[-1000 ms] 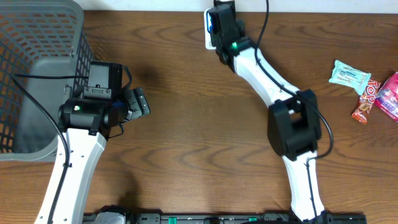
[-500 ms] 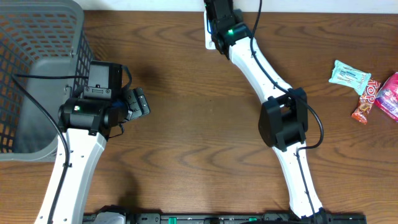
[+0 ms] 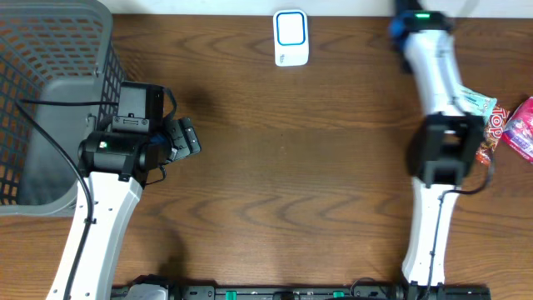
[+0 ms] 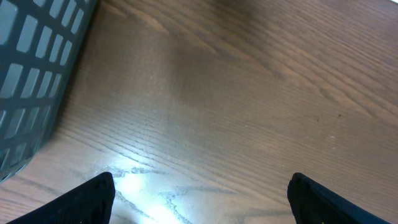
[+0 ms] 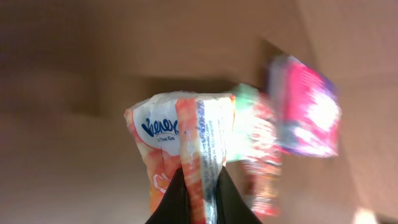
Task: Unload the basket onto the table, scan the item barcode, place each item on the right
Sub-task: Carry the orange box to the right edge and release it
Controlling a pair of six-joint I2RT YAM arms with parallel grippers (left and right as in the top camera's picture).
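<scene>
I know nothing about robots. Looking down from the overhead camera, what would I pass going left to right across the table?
Grey basket → left hand → white scanner → right arm → pink packet.

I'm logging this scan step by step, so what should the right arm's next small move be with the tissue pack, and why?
Probably let go of the tissue pack now, to drop near the pink packet. The right gripper is shut on it. It was over the scanner a second ago and has swung away to the right, so the scan seems done.
</scene>
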